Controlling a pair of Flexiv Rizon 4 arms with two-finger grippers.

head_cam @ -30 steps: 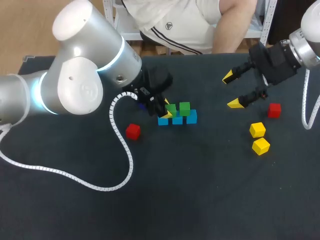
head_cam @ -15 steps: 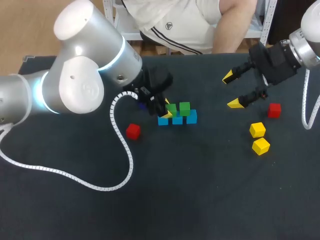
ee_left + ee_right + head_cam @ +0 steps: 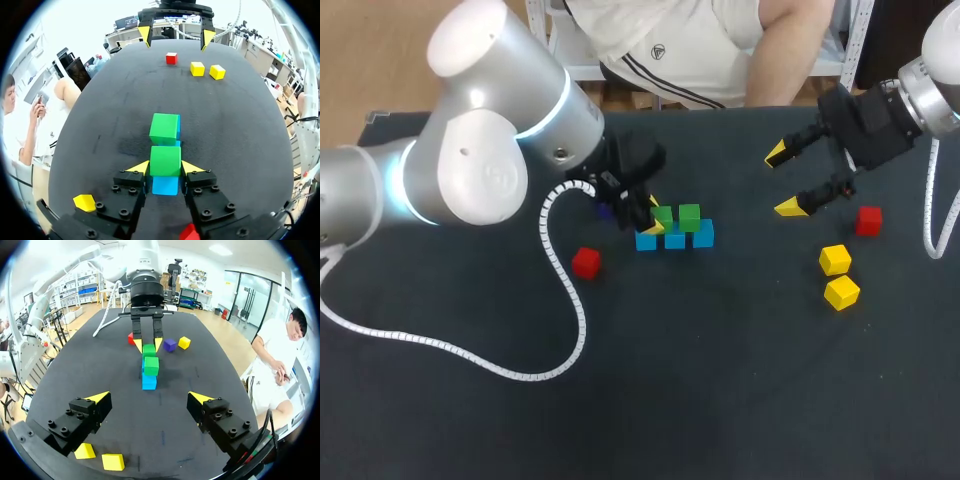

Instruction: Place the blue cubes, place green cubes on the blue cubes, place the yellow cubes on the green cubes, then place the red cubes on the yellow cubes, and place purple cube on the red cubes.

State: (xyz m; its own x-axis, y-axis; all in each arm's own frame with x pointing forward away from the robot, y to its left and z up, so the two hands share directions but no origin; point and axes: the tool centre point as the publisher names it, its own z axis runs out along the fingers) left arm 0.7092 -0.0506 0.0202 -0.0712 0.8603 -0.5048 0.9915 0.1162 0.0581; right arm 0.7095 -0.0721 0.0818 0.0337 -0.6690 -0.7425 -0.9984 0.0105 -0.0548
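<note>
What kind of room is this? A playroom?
Likely a robot lab: a left gripper holds a green cube on blue cubes, and a right gripper hangs open over a black table.

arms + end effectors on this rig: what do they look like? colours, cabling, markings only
The left arm and right arm have rounded silver-white housings. The left has a glowing pale blue ring at a joint. A white ribbed cable runs off the left arm, and a plain white cable off the right. The left end effector and right end effector have black bolted bodies, each with two fingers with pointed yellow tips.
</note>
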